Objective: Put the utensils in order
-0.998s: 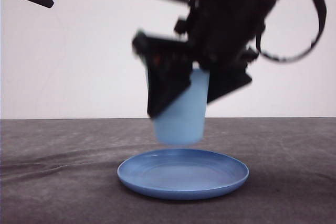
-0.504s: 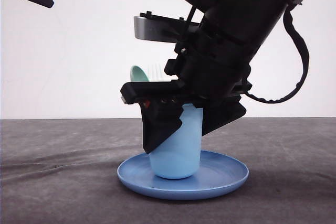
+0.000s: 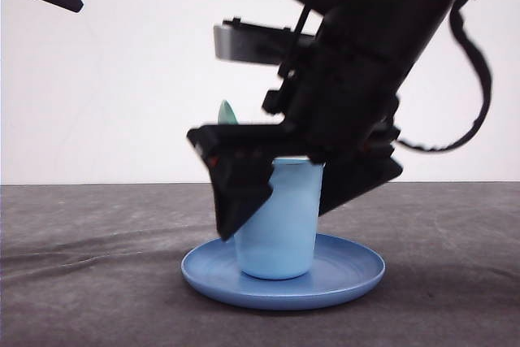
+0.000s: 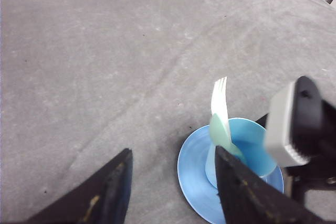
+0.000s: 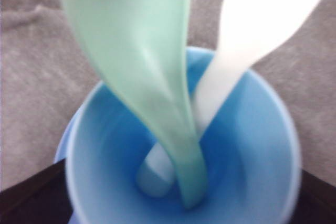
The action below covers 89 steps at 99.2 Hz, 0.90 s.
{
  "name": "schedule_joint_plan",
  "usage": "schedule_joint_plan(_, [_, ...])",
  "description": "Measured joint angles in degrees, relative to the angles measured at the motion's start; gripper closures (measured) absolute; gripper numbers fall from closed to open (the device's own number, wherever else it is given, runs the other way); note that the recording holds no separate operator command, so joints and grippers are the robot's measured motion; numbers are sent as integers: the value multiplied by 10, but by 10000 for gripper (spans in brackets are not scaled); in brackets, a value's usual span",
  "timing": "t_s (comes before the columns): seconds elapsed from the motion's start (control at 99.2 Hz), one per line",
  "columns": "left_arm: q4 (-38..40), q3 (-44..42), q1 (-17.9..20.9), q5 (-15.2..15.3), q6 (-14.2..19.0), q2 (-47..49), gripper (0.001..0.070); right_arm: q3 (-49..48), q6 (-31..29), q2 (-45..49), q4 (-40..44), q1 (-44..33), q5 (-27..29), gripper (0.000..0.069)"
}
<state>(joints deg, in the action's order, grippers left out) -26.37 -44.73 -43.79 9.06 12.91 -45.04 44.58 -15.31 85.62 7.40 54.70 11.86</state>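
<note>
Plainly, the fork (image 5: pixel 262 19) and spoon (image 5: pixel 142 72) are light, stiff plastic, likely slick; both stand handle-down in the cup (image 3: pixel 280 217) on the plate (image 3: pixel 357 270); take them by the heads. Right claw (image 3: pixel 280 201) straddles the cup, contact unclear. Left claw (image 4: pixel 173 190) gapes empty over the bench (image 4: pixel 105 66).

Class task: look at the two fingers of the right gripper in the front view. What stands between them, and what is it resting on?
The light blue cup stands between the right gripper's fingers, resting on the blue plate; the front view shows this.
</note>
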Motion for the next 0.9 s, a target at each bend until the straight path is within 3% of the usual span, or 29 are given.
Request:
schedule_joint_plan(0.434, [14,0,0,0,0,0,413,24,0,-240,112,0,4,66])
schedule_joint_plan(0.898, [19,0,0,0,24,0,413,25,19,-423,150,0,93,66])
